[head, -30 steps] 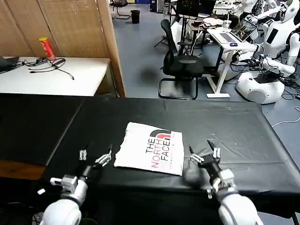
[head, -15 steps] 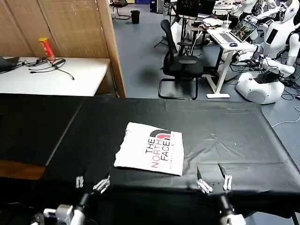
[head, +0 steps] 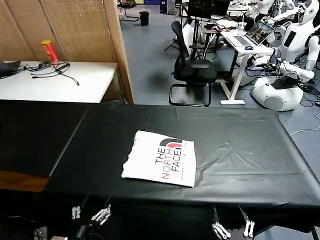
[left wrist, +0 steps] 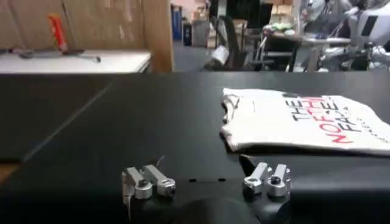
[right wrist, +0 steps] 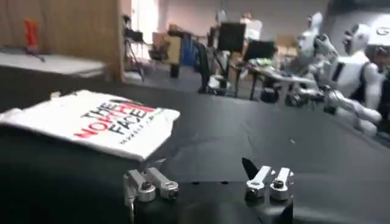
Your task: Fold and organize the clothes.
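The clothes, a white T-shirt (head: 160, 159), lie folded into a neat rectangle on the black-covered table (head: 240, 145), with the black-and-red print facing up. My left gripper (head: 90, 214) hangs open just in front of the table's front edge, left of the shirt and apart from it. My right gripper (head: 232, 230) is open too, low at the front edge to the shirt's right. In the left wrist view the T-shirt (left wrist: 292, 119) lies beyond the empty left gripper (left wrist: 204, 167). The right wrist view has the T-shirt (right wrist: 91, 119) lying past the empty right gripper (right wrist: 204, 170).
A white desk (head: 60, 80) with a red can (head: 49, 51) and cables stands at the back left beside a wooden partition (head: 117, 45). An office chair (head: 192, 70) and parked white robots (head: 292, 45) stand behind the table. Bare wood (head: 20, 181) shows at the left edge.
Both grippers have drawn back from beside the shirt towards me and sunk to just above table height, in front of the table's front edge. The shirt has not moved.
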Robot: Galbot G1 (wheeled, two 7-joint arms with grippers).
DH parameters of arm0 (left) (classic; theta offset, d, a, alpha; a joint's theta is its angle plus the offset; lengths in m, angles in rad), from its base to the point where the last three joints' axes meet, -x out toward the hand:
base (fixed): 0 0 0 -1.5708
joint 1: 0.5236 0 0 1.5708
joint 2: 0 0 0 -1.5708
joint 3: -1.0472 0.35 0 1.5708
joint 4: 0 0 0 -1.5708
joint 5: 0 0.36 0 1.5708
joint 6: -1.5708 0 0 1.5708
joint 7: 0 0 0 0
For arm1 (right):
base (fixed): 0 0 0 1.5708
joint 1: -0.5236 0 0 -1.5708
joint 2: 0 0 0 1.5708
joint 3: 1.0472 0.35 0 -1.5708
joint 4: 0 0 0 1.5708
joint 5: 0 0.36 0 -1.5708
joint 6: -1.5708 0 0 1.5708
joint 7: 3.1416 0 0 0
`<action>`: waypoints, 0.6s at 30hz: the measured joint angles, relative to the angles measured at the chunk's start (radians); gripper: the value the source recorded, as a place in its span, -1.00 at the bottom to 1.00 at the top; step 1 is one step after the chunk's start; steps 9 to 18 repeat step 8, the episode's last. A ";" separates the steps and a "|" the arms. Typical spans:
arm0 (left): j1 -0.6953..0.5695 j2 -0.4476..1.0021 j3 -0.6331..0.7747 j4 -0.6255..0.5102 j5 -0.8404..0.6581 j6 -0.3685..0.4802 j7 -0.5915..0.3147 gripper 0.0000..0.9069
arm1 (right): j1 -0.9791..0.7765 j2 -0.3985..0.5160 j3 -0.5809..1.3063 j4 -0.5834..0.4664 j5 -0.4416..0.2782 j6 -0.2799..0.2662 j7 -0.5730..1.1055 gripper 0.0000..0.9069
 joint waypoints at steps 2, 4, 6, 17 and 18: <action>0.004 0.000 -0.003 -0.006 -0.002 0.010 -0.003 0.94 | -0.019 0.002 -0.008 0.013 0.002 -0.025 0.012 0.94; 0.006 0.000 -0.006 -0.011 -0.003 0.015 -0.003 0.94 | -0.029 0.002 -0.012 0.019 0.006 -0.035 0.015 0.94; 0.007 0.000 -0.009 -0.016 -0.005 0.017 -0.003 0.94 | -0.034 0.002 -0.013 0.022 0.006 -0.035 0.015 0.94; 0.008 0.000 -0.011 -0.019 -0.006 0.017 -0.002 0.94 | -0.038 0.002 -0.013 0.025 0.006 -0.034 0.015 0.94; 0.008 0.000 -0.011 -0.019 -0.006 0.017 -0.002 0.94 | -0.038 0.002 -0.013 0.025 0.006 -0.034 0.015 0.94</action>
